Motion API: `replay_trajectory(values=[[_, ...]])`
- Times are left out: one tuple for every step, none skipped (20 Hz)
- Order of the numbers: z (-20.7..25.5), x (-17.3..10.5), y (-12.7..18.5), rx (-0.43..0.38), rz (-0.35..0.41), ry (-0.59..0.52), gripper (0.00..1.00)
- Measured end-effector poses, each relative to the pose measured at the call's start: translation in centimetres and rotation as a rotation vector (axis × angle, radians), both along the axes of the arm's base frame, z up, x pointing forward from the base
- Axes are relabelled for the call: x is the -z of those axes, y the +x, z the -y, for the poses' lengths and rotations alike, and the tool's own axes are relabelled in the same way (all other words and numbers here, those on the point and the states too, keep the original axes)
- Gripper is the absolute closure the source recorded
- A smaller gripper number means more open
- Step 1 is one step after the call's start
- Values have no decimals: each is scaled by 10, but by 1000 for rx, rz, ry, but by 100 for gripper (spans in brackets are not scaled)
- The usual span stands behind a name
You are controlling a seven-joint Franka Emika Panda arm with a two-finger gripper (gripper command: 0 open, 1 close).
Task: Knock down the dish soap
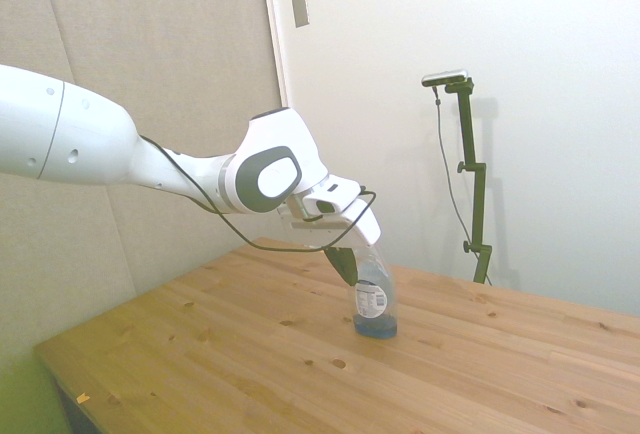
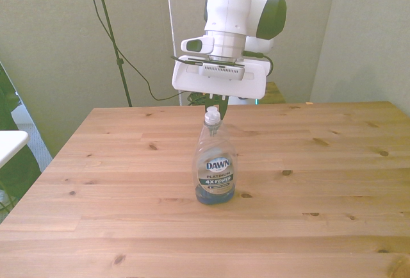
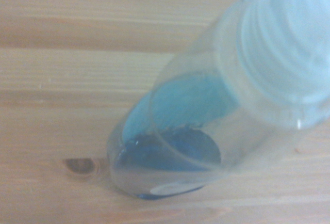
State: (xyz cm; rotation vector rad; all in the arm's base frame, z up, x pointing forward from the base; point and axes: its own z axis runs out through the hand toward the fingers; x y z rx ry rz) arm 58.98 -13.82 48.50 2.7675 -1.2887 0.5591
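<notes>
Pale wooden table (image 2: 333,182) fills the room's middle, and the dish soap (image 2: 214,166) stands upright near its centre, a little blue liquid at the bottom. Just behind its white cap hangs the gripper (image 2: 216,105); whether its fingers are parted I cannot tell

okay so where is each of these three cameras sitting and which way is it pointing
Side view: off one side of the table, looking across it; the arm reaches in from the picture's left to the dish soap.
Front view: across the table, facing the robot; the gripper hangs right behind the bottle's cap.
Wrist view: on the wrist, looking down the bottle onto the table; none of the robot shows.
Shared: all three show the upright bottle with blue liquid at its bottom.
</notes>
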Motion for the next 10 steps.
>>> replay_trajectory(values=[[0, -1, 5, 3, 8, -2, 100], [0, -1, 11, 10, 18, -4, 100], [0, 0, 17, 19, 29, -4, 100], [1, 3, 23, 31, 37, -3, 100], [1, 5, 30, 41, 49, -2, 100], [2, 7, 36, 51, 62, -2, 100], [1, 9, 43, 63, 74, -1, 100], [2, 12, 50, 72, 86, -1, 100], [1, 14, 56, 81, 96, -1, 100], [1, 16, 62, 89, 105, -1, 100]])
